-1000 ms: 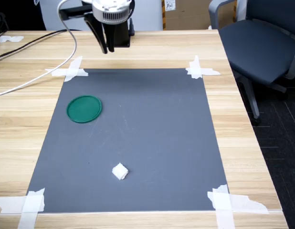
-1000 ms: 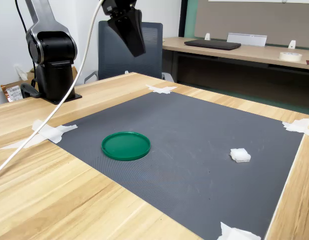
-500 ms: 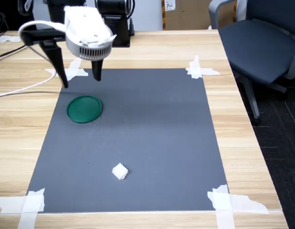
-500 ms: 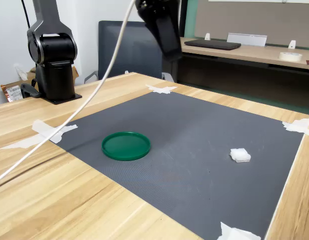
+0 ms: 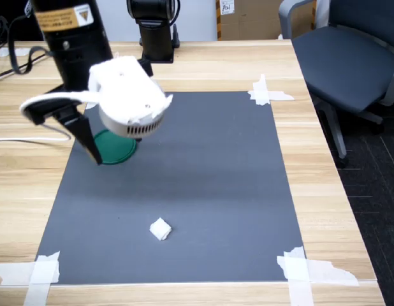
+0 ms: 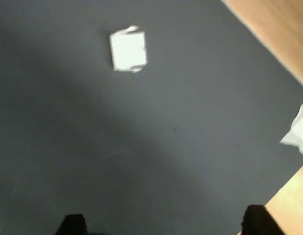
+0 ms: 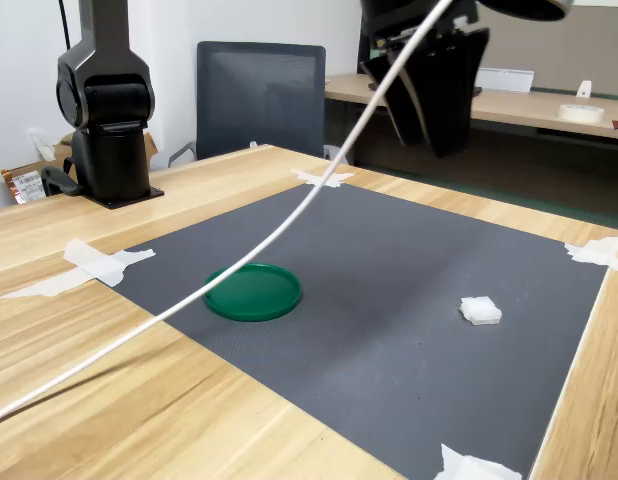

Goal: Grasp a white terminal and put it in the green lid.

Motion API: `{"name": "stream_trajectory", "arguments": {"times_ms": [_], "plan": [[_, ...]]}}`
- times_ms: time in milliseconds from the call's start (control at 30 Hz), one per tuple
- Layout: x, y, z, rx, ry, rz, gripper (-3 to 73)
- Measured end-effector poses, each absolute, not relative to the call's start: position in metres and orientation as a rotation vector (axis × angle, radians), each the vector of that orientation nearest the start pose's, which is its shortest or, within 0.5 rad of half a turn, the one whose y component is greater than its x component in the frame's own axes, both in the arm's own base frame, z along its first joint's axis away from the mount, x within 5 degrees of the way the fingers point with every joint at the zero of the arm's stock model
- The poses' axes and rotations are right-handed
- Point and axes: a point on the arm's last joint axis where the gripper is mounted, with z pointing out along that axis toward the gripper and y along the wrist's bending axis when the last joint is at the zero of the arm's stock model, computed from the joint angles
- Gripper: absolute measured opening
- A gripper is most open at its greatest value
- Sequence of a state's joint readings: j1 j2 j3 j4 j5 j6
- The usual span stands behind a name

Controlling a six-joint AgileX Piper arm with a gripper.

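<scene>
A single robot arm hangs above a dark grey mat (image 5: 184, 185) taped at its corners to a wooden table (image 5: 324, 191). Its gripper (image 5: 114, 150) is empty, fingers spread wide: in the first exterior view one dark finger (image 5: 88, 143) points down beside the green lid (image 5: 117, 148), the other hidden behind the white gripper housing (image 5: 130, 102). In the wrist view two dark fingertips (image 6: 73, 225) show at the picture's edge, well apart, with bare mat between them.

The white terminal (image 5: 160, 229) lies alone on the mat, well apart from the lid and clear of the gripper; it also shows in the second exterior view (image 7: 480, 311) and the wrist view (image 6: 128, 50). The green lid (image 7: 252, 292) lies flat on the mat nearer the arm's black base (image 7: 107, 110), partly covered by the gripper housing in the first exterior view.

A white cable (image 7: 289, 215) sweeps across the second exterior view. White tape strips (image 5: 305, 268) hold the mat's corners. A dark office chair (image 5: 350, 57) stands beside the table at the first exterior view's right.
</scene>
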State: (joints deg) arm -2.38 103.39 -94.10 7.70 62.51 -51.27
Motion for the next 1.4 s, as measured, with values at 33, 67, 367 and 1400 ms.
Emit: {"name": "stream_trajectory", "arguments": {"times_ms": [33,67,367,1400], "plan": [[0.394,-0.002,0.308,-1.101,2.500,-0.097,59.8],[0.397,0.003,0.306,-1.132,2.503,-0.099,59.8],[0.421,0.041,0.273,-1.198,2.576,-0.123,59.6],[0.453,0.044,0.186,-1.214,2.667,-0.093,56.1]]}}
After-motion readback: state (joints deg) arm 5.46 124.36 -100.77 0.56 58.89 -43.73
